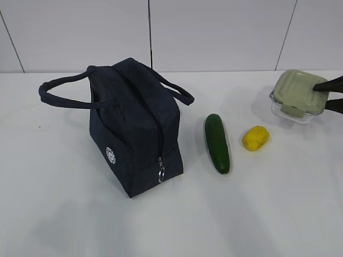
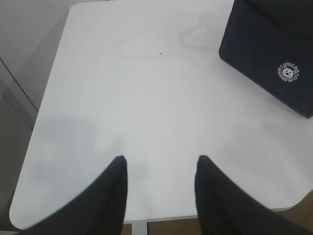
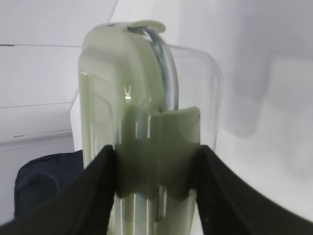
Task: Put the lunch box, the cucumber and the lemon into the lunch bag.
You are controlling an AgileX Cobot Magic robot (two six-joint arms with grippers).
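The navy lunch bag (image 1: 136,126) stands at left centre, its ring pull (image 1: 161,174) hanging at the near end. The dark green cucumber (image 1: 217,143) and the yellow lemon (image 1: 255,137) lie on the table to its right. The lunch box (image 1: 297,93) with the sage-green lid is at the far right. My right gripper (image 1: 321,94) is shut on it, one finger on the lid and one on the clear base. The right wrist view shows the lid clip (image 3: 159,147) between the two fingers. My left gripper (image 2: 160,159) is open and empty over bare table left of the bag (image 2: 274,54).
The white table (image 1: 80,214) ends at a white panelled wall (image 1: 214,32) behind. Its left edge and near corner (image 2: 29,196) show in the left wrist view. The bag's two loop handles (image 1: 59,91) stick out to the left and right.
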